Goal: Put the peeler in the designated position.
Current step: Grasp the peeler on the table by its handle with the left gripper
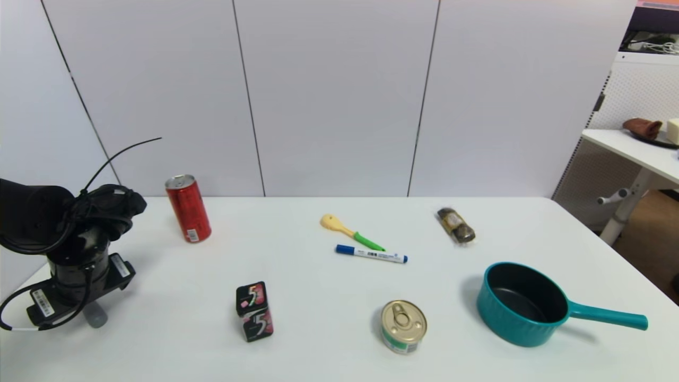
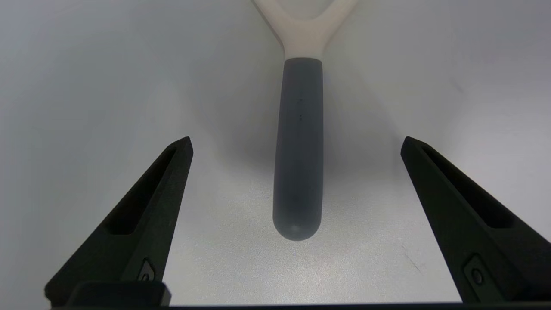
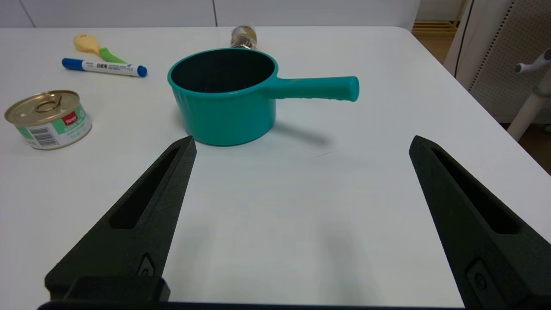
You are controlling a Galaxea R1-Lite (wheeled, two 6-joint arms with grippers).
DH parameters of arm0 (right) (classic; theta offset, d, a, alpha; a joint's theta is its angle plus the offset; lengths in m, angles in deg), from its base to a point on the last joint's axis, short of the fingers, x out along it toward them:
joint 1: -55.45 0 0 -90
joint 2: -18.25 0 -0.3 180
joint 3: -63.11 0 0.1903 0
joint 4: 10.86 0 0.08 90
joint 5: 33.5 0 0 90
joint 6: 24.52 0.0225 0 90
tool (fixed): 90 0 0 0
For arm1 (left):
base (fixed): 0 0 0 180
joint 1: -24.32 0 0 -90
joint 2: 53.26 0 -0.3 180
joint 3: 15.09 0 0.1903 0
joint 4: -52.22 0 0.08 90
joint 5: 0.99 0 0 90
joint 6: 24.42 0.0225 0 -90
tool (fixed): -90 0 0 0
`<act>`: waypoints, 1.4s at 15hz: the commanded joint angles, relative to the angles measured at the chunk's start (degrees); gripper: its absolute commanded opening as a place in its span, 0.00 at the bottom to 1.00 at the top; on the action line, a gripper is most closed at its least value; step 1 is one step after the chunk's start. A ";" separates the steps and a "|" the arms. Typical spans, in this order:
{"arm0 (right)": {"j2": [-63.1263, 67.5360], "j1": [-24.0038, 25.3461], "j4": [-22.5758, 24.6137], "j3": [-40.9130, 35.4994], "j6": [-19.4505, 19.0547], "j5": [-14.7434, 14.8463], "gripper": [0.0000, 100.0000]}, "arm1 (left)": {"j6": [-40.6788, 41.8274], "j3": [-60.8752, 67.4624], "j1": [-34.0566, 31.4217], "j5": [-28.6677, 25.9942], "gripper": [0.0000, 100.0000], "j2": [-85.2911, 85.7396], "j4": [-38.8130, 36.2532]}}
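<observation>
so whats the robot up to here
The left pincer is down at the table's left edge, open, its fingers either side of the peeler's grey handle without touching it. The peeler lies flat on the table. The right pincer hangs open near the teal pot, holding nothing.

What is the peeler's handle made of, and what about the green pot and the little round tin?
The peeler handle looks like matte grey rubber or soft plastic, with a dull, even sheen; its forked head looks like cream plastic. The green pot seems to be coated metal or plastic, glossy teal outside and dark inside. The little round tin looks like metal, with a shiny gold pull-ring lid.
</observation>
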 commanded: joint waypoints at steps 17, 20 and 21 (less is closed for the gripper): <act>-0.01 0.09 -0.01 0.00 -0.01 -0.01 1.00 | -2.61 5.63 -0.91 -0.26 1.00 0.88 -6.23; 0.07 0.00 -0.01 0.00 -0.01 -0.01 1.00 | -2.79 5.71 -0.99 -0.26 1.00 0.79 -6.32; -0.01 0.00 -0.01 0.00 -0.01 -0.01 1.00 | -2.70 5.89 -0.99 -0.35 1.00 0.79 -6.84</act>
